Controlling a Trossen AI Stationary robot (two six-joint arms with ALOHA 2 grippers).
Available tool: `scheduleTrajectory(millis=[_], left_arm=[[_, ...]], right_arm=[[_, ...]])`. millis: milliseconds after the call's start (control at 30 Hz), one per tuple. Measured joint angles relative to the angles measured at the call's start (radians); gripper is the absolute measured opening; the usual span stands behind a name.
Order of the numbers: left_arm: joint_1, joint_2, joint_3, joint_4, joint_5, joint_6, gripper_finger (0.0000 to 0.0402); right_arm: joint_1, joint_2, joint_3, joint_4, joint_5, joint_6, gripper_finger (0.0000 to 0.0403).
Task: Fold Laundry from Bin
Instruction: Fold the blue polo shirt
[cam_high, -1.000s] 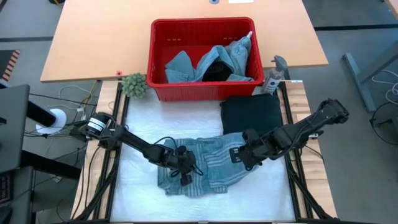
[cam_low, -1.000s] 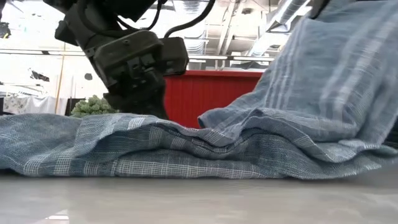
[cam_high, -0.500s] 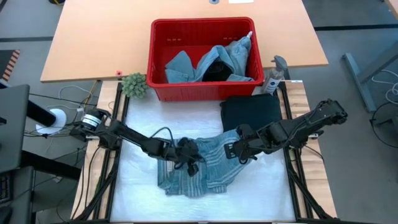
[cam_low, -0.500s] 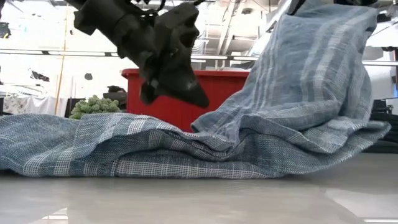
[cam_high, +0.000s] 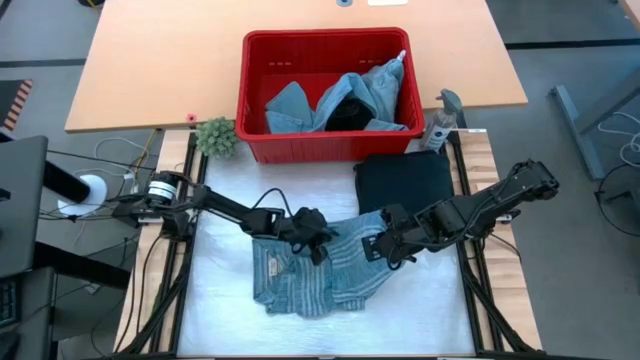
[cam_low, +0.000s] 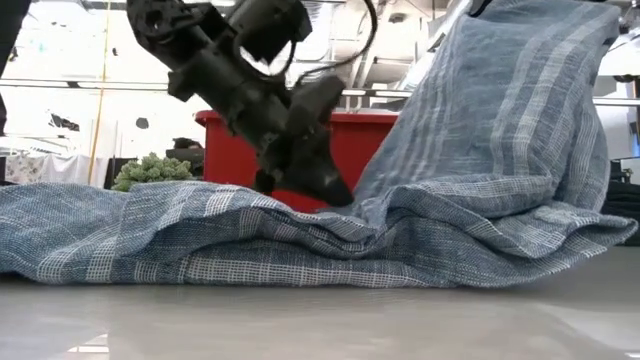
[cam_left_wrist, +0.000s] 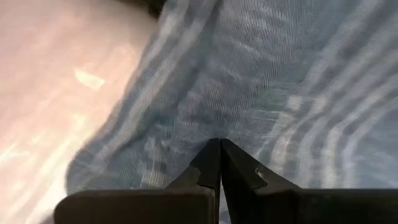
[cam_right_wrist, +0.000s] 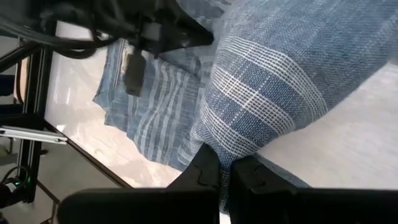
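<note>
A blue-grey striped cloth lies spread on the white mat near the table's front. Its right part is raised off the table. My right gripper is shut on that raised part. My left gripper is shut and slants down over the cloth's middle, right at the foot of the raised part. The red bin at the far side holds light blue denim and a dark garment. A folded black garment lies flat in front of the bin. My left gripper's shut fingertips stand at the cloth's upper surface, slanting down from the table's left; I cannot tell whether they touch it. My right gripper pinches a bunched fold of the striped cloth between its two fingers, slanting down from the table's right. The held part is lifted and drapes from the fingers; the cloth's left part stays flat on the table.
A small green plant stands left of the bin and a spray bottle stands right of it. Black frame rails run along both sides of the mat. Bare white mat shows left of the cloth.
My left gripper, shut all along, has swept across the cloth from its left part toward the table's right and far side, up to the foot of the raised part, turning as it went. My right gripper has kept the raised part up, almost still.
</note>
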Motion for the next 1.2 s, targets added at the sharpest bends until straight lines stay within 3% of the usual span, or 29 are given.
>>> scheduleTrajectory(millis=[233,567,733,1067,1200], left_arm=[[0.012,0.114,0.156,-0.005,0.076,0.029,0.0000],[0.014,0.275,0.443,-0.223,0.136,0.119,0.0000],[0.042,0.248,0.457,-0.308,0.122,0.123,0.0000],[0.101,0.082,0.457,-0.567,0.139,0.238,0.0000],[0.122,0.015,0.457,-0.740,0.050,0.340,0.0000]], right_arm=[[-0.009,0.000,0.000,0.051,0.000,-0.039,0.0027],[-0.004,0.000,0.000,0.048,-0.014,-0.052,0.0027],[0.002,0.000,0.000,0.024,0.012,-0.027,0.0027],[0.013,0.000,0.000,0.022,0.029,-0.026,0.0027],[0.013,0.000,0.000,0.021,0.029,-0.026,0.0027]])
